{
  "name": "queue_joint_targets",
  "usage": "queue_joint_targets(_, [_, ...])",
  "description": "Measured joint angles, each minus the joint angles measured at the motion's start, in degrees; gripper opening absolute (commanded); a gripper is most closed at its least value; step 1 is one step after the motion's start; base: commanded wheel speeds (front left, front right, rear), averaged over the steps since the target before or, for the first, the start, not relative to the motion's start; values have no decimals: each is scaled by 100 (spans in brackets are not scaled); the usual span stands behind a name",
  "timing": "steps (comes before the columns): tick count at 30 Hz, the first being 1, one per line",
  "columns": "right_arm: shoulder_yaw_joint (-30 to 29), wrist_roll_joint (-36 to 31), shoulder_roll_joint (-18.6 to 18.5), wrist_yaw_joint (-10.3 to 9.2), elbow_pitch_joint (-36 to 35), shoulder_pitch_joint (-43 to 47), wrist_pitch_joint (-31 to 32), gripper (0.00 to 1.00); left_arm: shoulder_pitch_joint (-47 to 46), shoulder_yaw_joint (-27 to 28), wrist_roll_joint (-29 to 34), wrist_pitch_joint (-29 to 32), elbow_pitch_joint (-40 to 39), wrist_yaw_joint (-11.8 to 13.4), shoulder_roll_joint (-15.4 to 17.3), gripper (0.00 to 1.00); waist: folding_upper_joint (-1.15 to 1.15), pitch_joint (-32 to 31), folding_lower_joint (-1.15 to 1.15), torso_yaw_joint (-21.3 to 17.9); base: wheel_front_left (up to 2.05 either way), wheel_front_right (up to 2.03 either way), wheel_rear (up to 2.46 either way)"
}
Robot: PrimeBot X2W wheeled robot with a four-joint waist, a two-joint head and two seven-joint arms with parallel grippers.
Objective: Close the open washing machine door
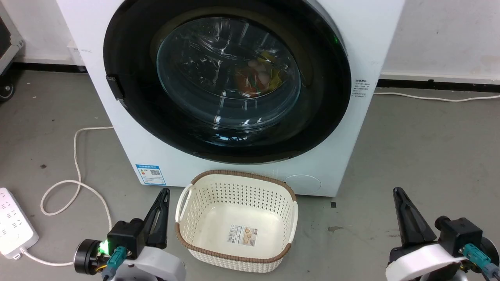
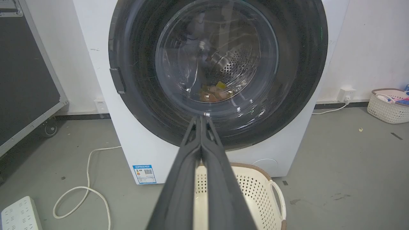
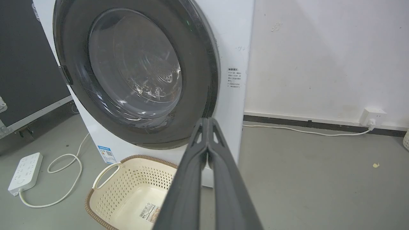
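White plastic power strip (image 1: 13,222) lies on the grey floor at far left, its cable (image 1: 76,156) looping towards the washing machine (image 1: 129,144). The left gripper (image 1: 164,197) hovers low, fingers pressed together on nothing, just beside the cream basket (image 1: 234,173), which stands against the machine's foot.

Above it the washing machine door (image 1: 228,78) lies against the machine's front and looks flush all round. A small dark handle tab (image 1: 116,86) sits on the rim's left edge. The right gripper (image 1: 400,199) hangs low and well apart from the machine, its fingers likewise together and empty.

The door is probably stiff and fairly heavy, swinging only on its hinge. Its glossy black rim would be slippery to pinch, so a flat push on the rim near the tab suits better than a grasp. The glass bowl is best left untouched.

The door's top edge is cut off and the hinge is hidden. Whether the latch has caught cannot be told. Reflections blur the coloured laundry (image 1: 258,80) behind the glass.
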Motion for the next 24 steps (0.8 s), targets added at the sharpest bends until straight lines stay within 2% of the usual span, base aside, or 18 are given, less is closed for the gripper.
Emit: queue_joint_targets(24, [35,-129,0,0,-180,2,293,0,60,76,60,277,-198,141,-26,0,0,19,0,27,0,0,0])
